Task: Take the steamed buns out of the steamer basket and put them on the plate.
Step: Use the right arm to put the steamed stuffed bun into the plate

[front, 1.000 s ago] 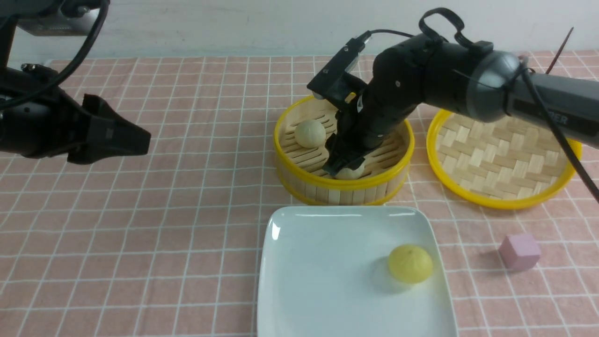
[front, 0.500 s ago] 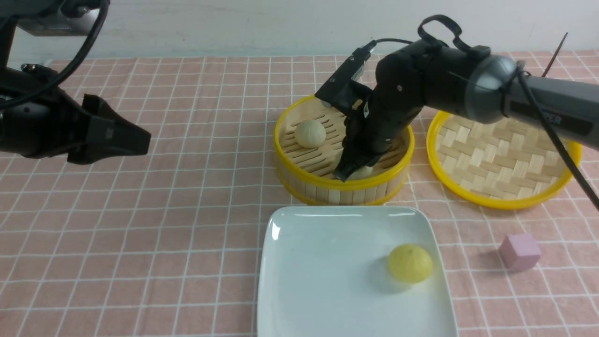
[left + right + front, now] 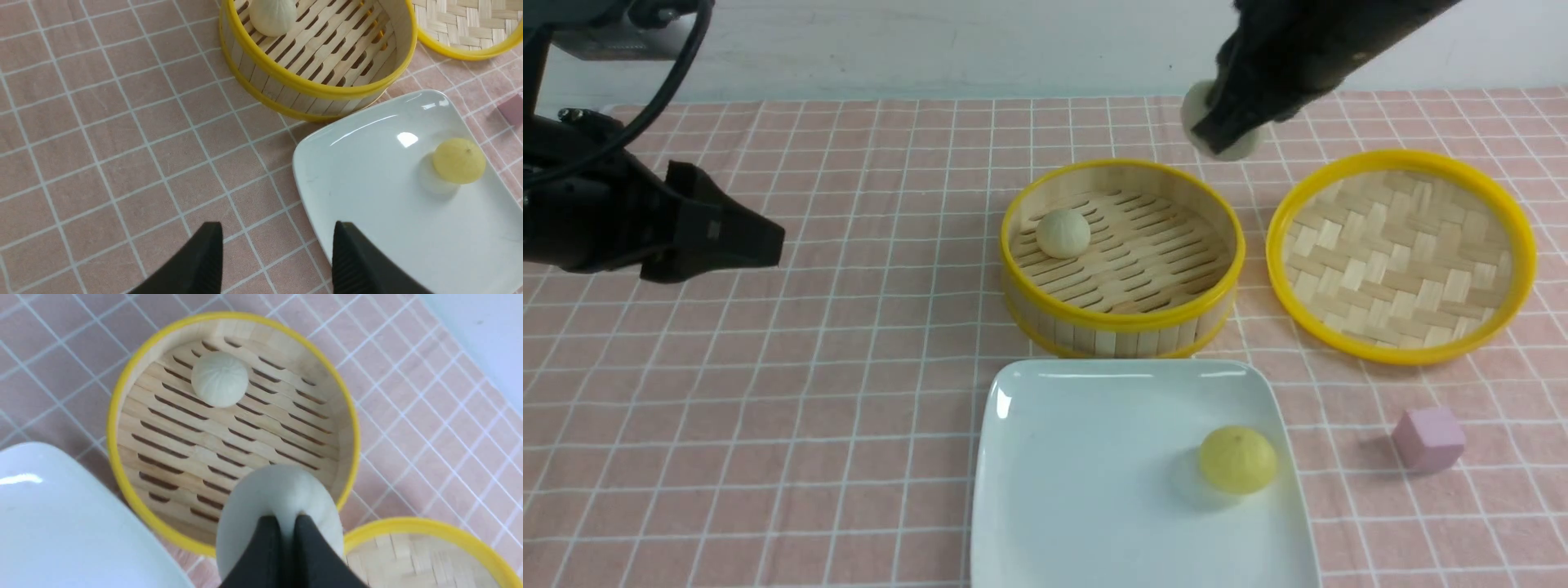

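Pale bun (image 3: 278, 490) pinched in R claw (image 3: 287, 522), aloft.

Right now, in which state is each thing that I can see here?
Right gripper: fingers shut on the lifted bun, clear of the basket.
Left gripper: open, holding nothing.
Basket: upright, one pale bun inside.
Plate: flat, yellow bun on it.
Tray: flat, nothing visible inside.
Cube: resting on the cloth.
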Controlling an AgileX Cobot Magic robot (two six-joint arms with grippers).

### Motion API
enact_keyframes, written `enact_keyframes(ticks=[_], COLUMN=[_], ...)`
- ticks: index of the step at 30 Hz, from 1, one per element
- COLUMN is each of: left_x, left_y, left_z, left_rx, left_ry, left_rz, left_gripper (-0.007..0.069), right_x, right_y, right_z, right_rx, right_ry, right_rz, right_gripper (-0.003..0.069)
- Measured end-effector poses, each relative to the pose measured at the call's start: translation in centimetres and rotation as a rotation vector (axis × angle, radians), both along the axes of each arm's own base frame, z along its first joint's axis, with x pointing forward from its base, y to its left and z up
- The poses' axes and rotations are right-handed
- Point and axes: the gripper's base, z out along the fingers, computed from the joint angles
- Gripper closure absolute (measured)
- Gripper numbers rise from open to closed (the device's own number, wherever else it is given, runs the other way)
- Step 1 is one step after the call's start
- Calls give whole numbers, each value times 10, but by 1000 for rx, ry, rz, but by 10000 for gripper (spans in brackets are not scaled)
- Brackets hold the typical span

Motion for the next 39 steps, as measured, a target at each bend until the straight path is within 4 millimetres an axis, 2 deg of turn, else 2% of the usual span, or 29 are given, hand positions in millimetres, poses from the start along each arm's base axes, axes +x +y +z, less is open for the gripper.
enact_keyframes(ticks=[3, 8, 9, 12, 16, 18, 19, 21, 22, 24, 30, 36, 39], left_x=[1, 3, 3, 3, 3, 3, 3, 4, 4, 4, 4, 4, 4], left_y=[1, 1, 2, 2, 2, 2, 2, 2, 2, 2, 2, 2, 2], left_z=[1, 1, 2, 2, 2, 2, 2, 2, 2, 2, 2, 2, 2], left_rx=[0, 2, 2, 3, 3, 3, 3, 3, 3, 3, 3, 3, 3], left_ry=[-12, -29, -31, -34, -35, -36, -37, -40, -40, -43, -43, -43, -43], left_rz=[10, 23, 26, 27, 28, 29, 30, 33, 33, 35, 35, 35, 35], left_gripper=[238, 238, 238, 238, 238, 238, 238, 238, 238, 238, 238, 238, 238], right_x=[-16, -26, -32, -38, -45, -47, -47, -49, -48, -45, -36, -27, -26], right_y=[-6, -1, 3, 6, 7, 7, 7, 8, 9, 14, 24, 26, 26], right_z=[5, -16, -35, -64, -108, -124, -126, -147, -146, -163, -188, -196, -197], right_rx=[0, 21, 34, 37, 52, 68, 67, 97, 101, 128, 155, 149, 144], right_ry=[92, 257, 346, 442, 497, 491, 488, 483, 478, 482, 480, 426, 409], right_rz=[0, 35, 70, 101, 121, 133, 134, 148, 151, 177, 225, 227, 234], right_gripper=[636, 636, 636, 636, 636, 636, 636, 636, 636, 636, 636, 629, 593])
